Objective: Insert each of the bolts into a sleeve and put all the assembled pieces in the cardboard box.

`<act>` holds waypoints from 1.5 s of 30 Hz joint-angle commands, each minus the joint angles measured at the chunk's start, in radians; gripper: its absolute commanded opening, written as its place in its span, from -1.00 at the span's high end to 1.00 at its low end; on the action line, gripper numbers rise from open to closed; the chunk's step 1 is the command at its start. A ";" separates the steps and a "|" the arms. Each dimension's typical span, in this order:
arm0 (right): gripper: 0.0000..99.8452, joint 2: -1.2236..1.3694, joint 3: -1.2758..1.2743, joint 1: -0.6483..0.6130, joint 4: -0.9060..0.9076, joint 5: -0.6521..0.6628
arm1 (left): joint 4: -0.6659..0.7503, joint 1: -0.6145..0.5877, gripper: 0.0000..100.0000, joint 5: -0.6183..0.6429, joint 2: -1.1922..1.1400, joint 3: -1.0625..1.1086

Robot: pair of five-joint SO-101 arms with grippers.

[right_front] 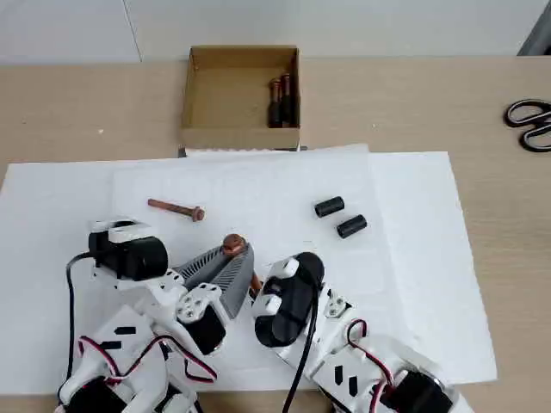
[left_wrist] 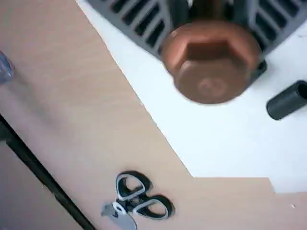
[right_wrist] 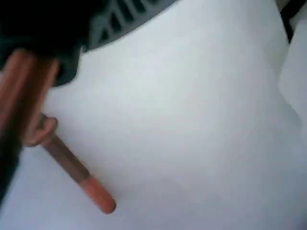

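Observation:
My left gripper (right_front: 231, 258) is shut on a copper bolt (right_front: 232, 244) and holds it off the white paper, head toward the box. Its hex head (left_wrist: 211, 62) sits between the grey ribbed jaws. My right gripper (right_front: 258, 289) is right beside it, tucked under its black wrist, and the held bolt's shank (right_wrist: 26, 91) is close in front of it. A second bolt (right_front: 175, 209) (right_wrist: 72, 167) lies loose on the paper to the left. Two black sleeves (right_front: 329, 206) (right_front: 351, 226) lie to the right. The cardboard box (right_front: 207, 95) at the back holds two assembled pieces (right_front: 282, 101).
A white paper sheet (right_front: 413, 258) covers the wooden table (right_front: 448, 95). Scissors (right_front: 529, 125) (left_wrist: 139, 199) lie on bare wood at the far right. One sleeve (left_wrist: 288, 98) shows past the held bolt's head.

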State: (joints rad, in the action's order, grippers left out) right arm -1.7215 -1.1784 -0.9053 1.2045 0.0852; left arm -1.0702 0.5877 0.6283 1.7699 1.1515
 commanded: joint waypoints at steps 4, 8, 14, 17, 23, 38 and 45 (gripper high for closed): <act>0.99 -0.002 0.075 0.001 -0.097 0.023 | -0.074 0.055 0.99 -0.064 0.002 -0.031; 0.99 -0.007 0.077 0.002 -0.104 0.025 | -0.135 0.052 0.99 -0.107 0.006 -0.048; 0.99 -0.007 0.101 0.048 -0.105 0.031 | -0.210 0.052 0.99 -0.124 0.002 -0.042; 0.99 -0.007 0.126 0.054 -0.105 0.091 | -0.210 0.052 0.99 -0.135 0.002 -0.042; 0.99 -0.007 0.130 0.056 -0.104 0.110 | -0.193 0.048 0.97 -0.178 0.005 -0.042; 0.99 -0.008 0.124 0.056 -0.064 0.110 | -0.275 0.046 0.64 -0.175 0.002 -0.120; 0.99 -0.008 0.124 0.114 -0.044 0.109 | -0.338 -0.034 0.65 -0.196 0.002 -0.229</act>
State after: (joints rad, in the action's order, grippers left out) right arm -1.7215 -1.1155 -0.8286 1.1615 0.1849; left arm -1.3955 0.5877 0.4519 1.7776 0.9766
